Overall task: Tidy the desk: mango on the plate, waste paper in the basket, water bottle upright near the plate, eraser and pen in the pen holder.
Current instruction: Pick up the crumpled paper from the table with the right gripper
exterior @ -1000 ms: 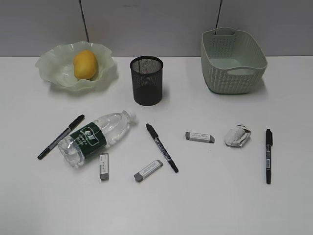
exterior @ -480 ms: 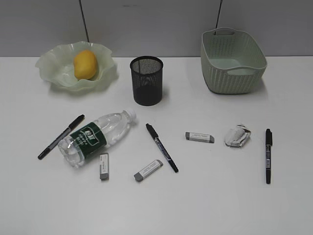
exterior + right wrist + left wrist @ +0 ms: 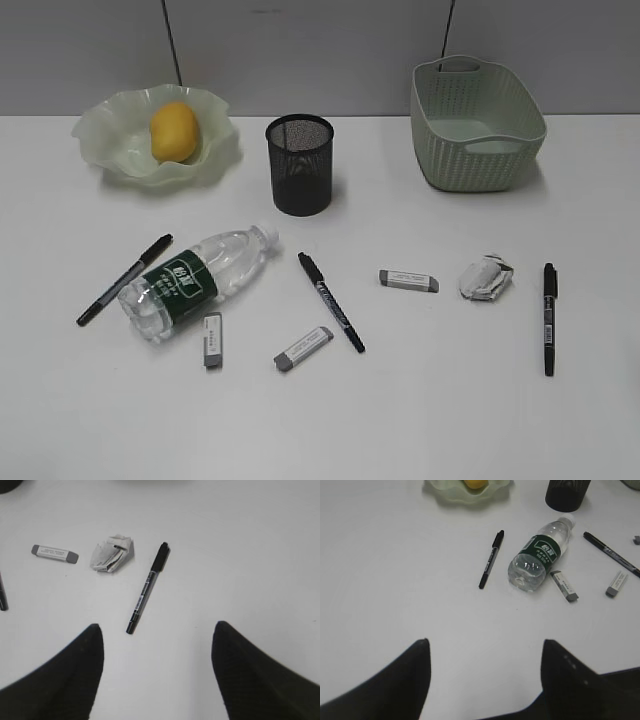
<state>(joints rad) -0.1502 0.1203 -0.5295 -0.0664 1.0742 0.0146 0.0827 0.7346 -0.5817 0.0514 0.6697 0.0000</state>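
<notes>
Exterior view: on the white surface [image 3: 420, 420], the basket [image 3: 477, 125] is seen at the back right, the plate [image 3: 110, 150] at the back left with the mango [image 3: 173, 131] already in it, and the pen holder [image 3: 300, 164] between them. The water bottle [image 3: 195, 281] lies on its side at front left, cap toward the holder; it is judged smooth, rounded and likely to roll, so it is best taken across the labelled middle. Three pens [image 3: 331, 301] and three erasers [image 3: 408, 281] lie scattered; these are judged light and stiff, the pens best pinched mid-barrel. The waste paper [image 3: 486, 277] is judged soft and crushable anywhere. The left gripper [image 3: 485, 680] and right gripper [image 3: 157, 675] are held wide and empty above the surface.
</notes>
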